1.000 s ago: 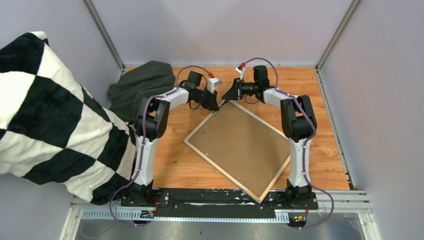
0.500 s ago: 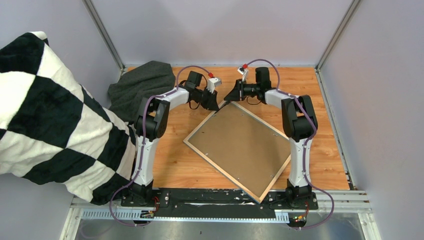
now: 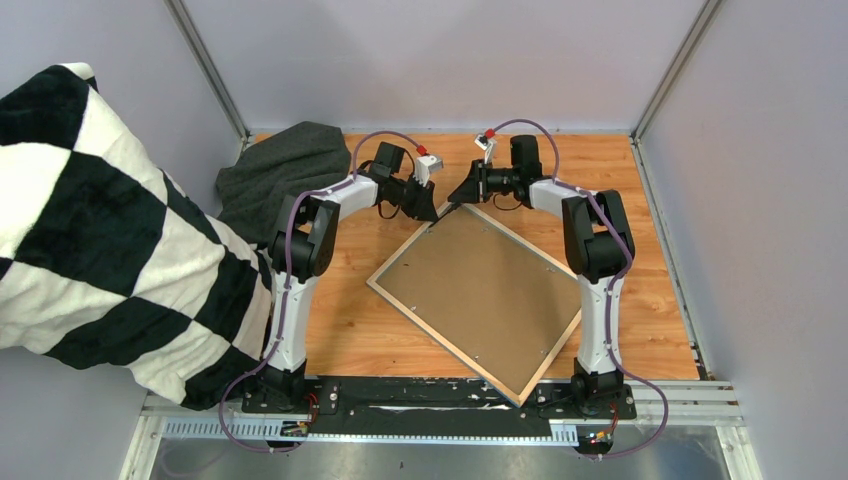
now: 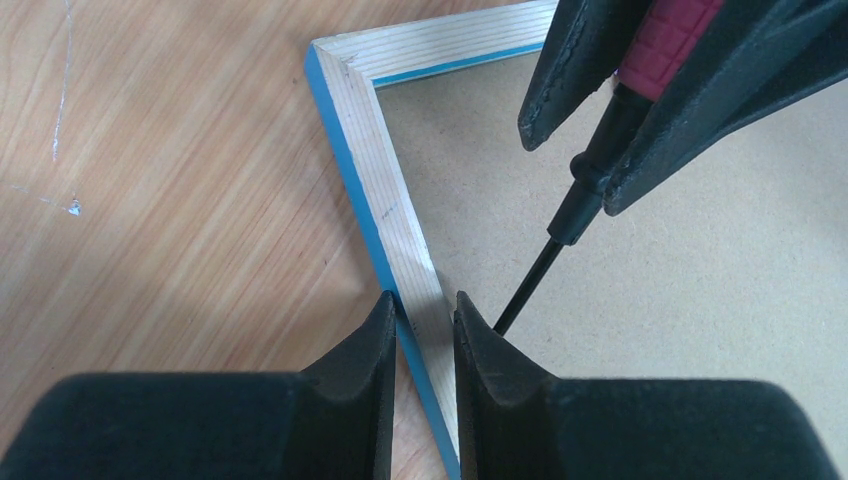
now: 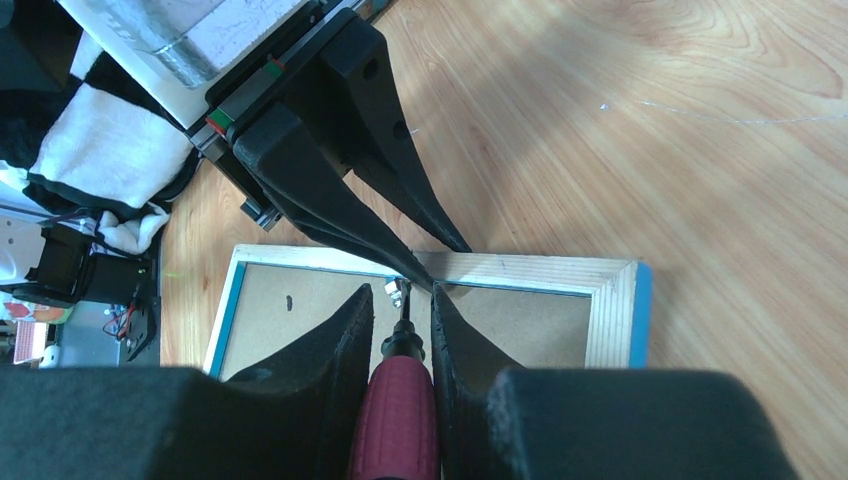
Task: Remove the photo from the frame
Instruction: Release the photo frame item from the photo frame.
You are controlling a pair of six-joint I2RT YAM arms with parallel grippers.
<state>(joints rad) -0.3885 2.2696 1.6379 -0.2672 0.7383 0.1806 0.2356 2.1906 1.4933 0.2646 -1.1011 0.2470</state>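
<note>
Left wrist view places the left end effector (image 4: 423,298) nearly closed, its two fingers clamped across one rail of the thin rectangular picture frame (image 4: 385,190), blue at the front and pale wood at the back. The frame lies face down on the wooden tabletop (image 3: 655,290) with the plain brown backing board (image 3: 480,295) uppermost. The photo is not visible and is judged to sit beneath that board.

The right end effector (image 5: 400,295) is narrowly closed on a maroon-handled screwdriver (image 5: 398,410). Its tip meets a small metal retaining tab (image 5: 393,290) at the inner edge of the rail, just beside the left fingers.

Step in hand, as judged: release of the backing board. The next move calls for levering the tab off the board while the clamp steadies the frame; further tabs probably need the same.

Both arms reach forward and bend inward, converging on the frame's far corner.
</note>
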